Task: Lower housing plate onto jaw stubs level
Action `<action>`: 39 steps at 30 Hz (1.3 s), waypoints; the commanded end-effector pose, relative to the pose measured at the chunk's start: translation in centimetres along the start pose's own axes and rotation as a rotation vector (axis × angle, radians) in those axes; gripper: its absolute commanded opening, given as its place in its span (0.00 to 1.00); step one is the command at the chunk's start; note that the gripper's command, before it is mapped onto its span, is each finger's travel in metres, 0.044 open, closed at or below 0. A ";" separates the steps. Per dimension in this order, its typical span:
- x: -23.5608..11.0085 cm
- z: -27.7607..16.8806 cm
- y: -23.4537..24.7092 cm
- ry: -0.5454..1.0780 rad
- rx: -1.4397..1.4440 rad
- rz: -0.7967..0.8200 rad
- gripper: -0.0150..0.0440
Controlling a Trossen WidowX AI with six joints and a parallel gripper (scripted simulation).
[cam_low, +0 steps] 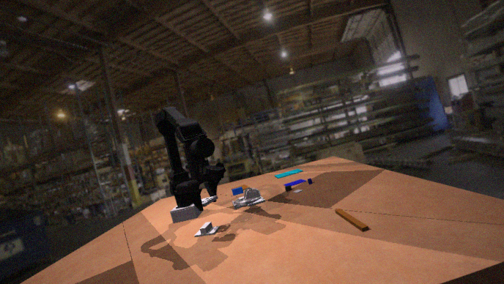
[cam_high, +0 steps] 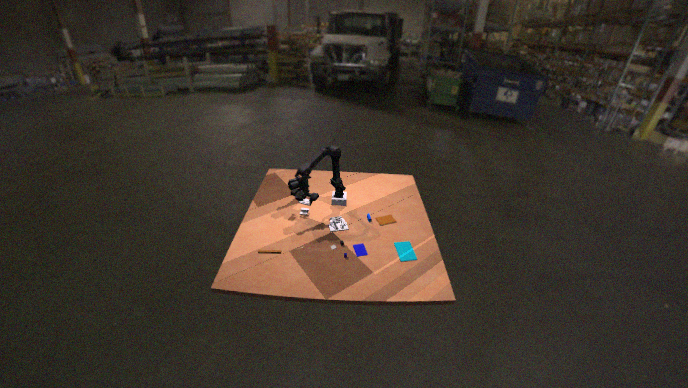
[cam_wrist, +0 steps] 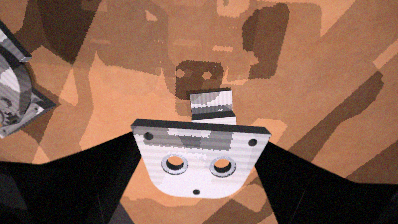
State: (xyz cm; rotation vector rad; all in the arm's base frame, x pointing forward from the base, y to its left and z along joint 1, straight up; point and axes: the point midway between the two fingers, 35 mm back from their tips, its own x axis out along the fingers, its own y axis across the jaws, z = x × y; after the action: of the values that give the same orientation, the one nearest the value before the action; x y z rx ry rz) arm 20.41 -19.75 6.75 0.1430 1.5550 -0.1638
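Your end effector [cam_high: 311, 198] [cam_low: 215, 188] [cam_wrist: 199, 137] is clamped on the housing plate [cam_high: 305, 202] [cam_low: 209, 200] [cam_wrist: 200, 181] by opposite edges; it looks stiff, probably slick, so keep that three-and-nine o'clock hold.

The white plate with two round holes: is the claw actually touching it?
Touching. The wrist view shows the claw with its black fingers meeting both side edges of the white plate.

a white sign [cam_high: 507, 94] with a dark symbol is showing on the front of a blue dumpster [cam_high: 482, 92]; its small lettering is staying too blurred to read.
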 end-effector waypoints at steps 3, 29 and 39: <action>-0.2 0.5 1.3 -0.004 0.143 -0.003 0.85; -0.2 2.1 7.7 -0.005 0.814 0.005 0.85; -0.3 2.2 10.1 -0.003 1.072 0.007 0.85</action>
State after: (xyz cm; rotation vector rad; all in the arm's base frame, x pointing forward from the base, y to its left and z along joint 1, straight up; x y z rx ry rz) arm 24.43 -10.85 6.70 0.9282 1.3505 -0.9313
